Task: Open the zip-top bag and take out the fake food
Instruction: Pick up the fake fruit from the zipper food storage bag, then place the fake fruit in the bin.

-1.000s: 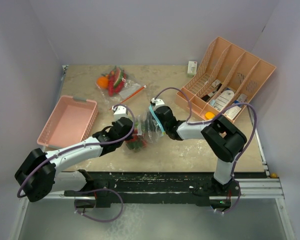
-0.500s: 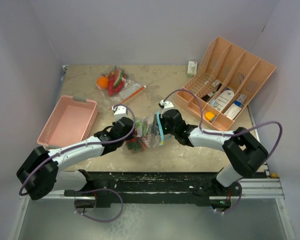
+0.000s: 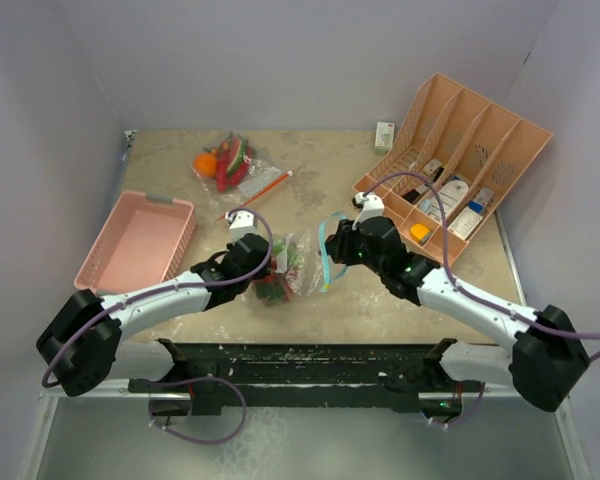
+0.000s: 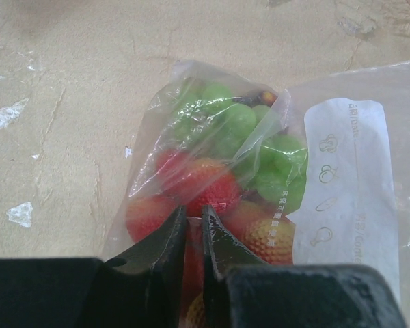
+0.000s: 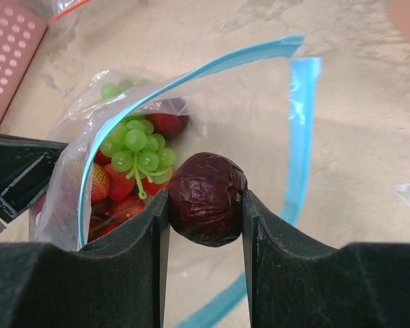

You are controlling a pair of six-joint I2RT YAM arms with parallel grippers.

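A dark plum (image 5: 206,198) is clamped between the jaws of the right gripper (image 5: 205,208), which are spread just wide enough to take it, each finger pressed against one side. The plum is held just at the open mouth of the bag (image 5: 302,137), whose blue zip strips are parted. Inside the bag green grapes (image 5: 133,147) and strawberries (image 5: 102,184) are seen. The jaws of the left gripper (image 4: 193,219) are drawn almost together, only a thin slit being left, and the film of the bag's closed end is pinched in it, with a strawberry (image 4: 201,184) and grapes (image 4: 225,123) lying just past the tips. In the top view the bag (image 3: 298,262) is laid near the middle of the table (image 3: 330,160), between the left gripper (image 3: 262,268) and the right gripper (image 3: 342,247), its mouth turned right.
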